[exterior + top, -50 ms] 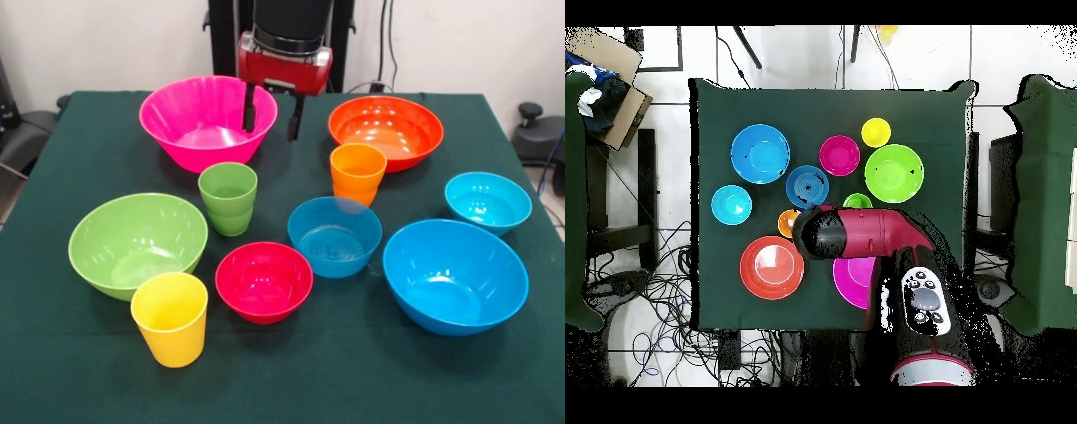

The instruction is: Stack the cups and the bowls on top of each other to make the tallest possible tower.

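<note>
My gripper (pixel 271 117) hangs open with nothing between its fingers, over the gap between the green and orange cups, in front of the large pink bowl (pixel 207 119) at the back. The large orange bowl (pixel 386 131) sits to the pink bowl's right. The green cup (pixel 228 198) and orange cup (pixel 357 173) stand upright in the middle. Nearer the front are the light green bowl (pixel 138 243), yellow cup (pixel 169 318), red bowl (pixel 264 281), a small blue bowl (pixel 335 235), a cyan bowl (pixel 487 201) and the large blue bowl (pixel 455 276). Nothing is stacked. From overhead, the arm (pixel 865 232) covers part of the pink bowl (pixel 853 282).
All the objects stand on a dark green tablecloth (pixel 79 371). Its edges show on every side from overhead. Other green-covered tables stand at both sides of this one, and cables (pixel 655 300) lie on the floor near the robot's base.
</note>
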{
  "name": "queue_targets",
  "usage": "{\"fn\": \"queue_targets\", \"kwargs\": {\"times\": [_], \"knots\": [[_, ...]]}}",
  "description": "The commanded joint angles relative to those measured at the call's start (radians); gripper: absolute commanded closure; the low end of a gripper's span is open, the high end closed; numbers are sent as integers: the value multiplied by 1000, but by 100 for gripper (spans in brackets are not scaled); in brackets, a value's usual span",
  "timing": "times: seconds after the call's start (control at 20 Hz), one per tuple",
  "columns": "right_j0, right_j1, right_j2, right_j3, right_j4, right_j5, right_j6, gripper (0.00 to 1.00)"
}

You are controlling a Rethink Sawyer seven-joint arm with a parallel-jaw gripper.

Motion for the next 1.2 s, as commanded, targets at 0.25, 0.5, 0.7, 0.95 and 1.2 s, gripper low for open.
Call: {"fn": "queue_targets", "kwargs": {"times": [0.25, 0.5, 0.7, 0.95, 1.2], "knots": [[-4, 32, -3, 8, 8, -43, 102, 0], [0, 17, -2, 2, 16, -17, 88, 0], [12, -7, -8, 1, 19, 8, 83, 0], [24, -35, -9, -2, 23, 41, 75, 0], [30, -19, -1, -29, 32, 59, 76, 0]]}}
